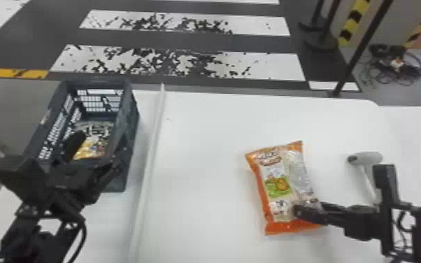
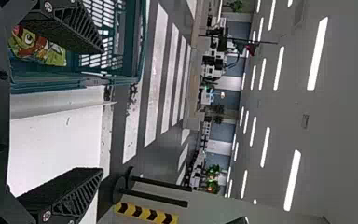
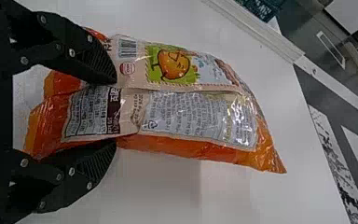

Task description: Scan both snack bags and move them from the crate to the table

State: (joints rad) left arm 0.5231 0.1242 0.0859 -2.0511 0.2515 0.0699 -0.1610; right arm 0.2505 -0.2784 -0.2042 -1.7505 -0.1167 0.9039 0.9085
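Note:
In the head view my left gripper (image 1: 92, 154) is above the near part of the dark crate (image 1: 128, 119), with a shiny yellow and silver snack bag (image 1: 96, 145) lying inside. The left wrist view has the left gripper (image 2: 102, 111) wide open, a green and red part of that bag (image 2: 39, 49) beside one finger. On the right, my right gripper (image 1: 307, 213) holds the near end of the orange snack bag (image 1: 278, 185). In the right wrist view the right gripper (image 3: 116, 111) pinches this bag (image 3: 191, 116), its printed panel with text facing the camera.
A white hand scanner (image 1: 369, 159) lies on the white table (image 1: 199, 168), right of the orange bag and beyond the right arm. A raised white strip (image 1: 150, 157) runs along the tabletop between the crate and the orange bag. Dark stand poles rise behind the table's far right.

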